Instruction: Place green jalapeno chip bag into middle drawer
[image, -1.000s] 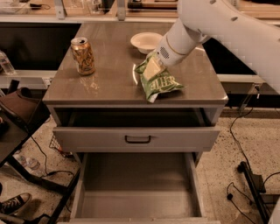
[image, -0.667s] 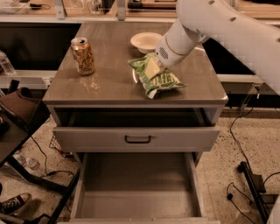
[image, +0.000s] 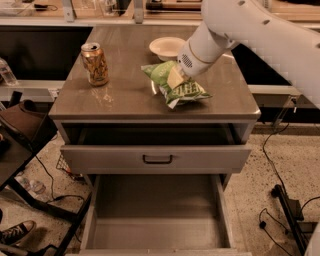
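The green jalapeno chip bag (image: 176, 88) is crinkled and light green, over the right half of the cabinet top (image: 120, 97). My gripper (image: 175, 78) comes down from the upper right on the white arm and is shut on the bag's middle, holding it tilted on the surface. The middle drawer (image: 155, 212) is pulled out at the bottom of the view, below and in front of the bag. Its bare grey floor and low side walls show.
A golden soda can (image: 95, 64) stands at the top's left. A white bowl (image: 167, 47) sits behind the bag. A drawer with a dark loop handle (image: 157, 159) is slightly open above the middle drawer. Cables, a stand and a shoe lie on the floor.
The gripper has closed on the chip bag, which still rests on the cabinet top.
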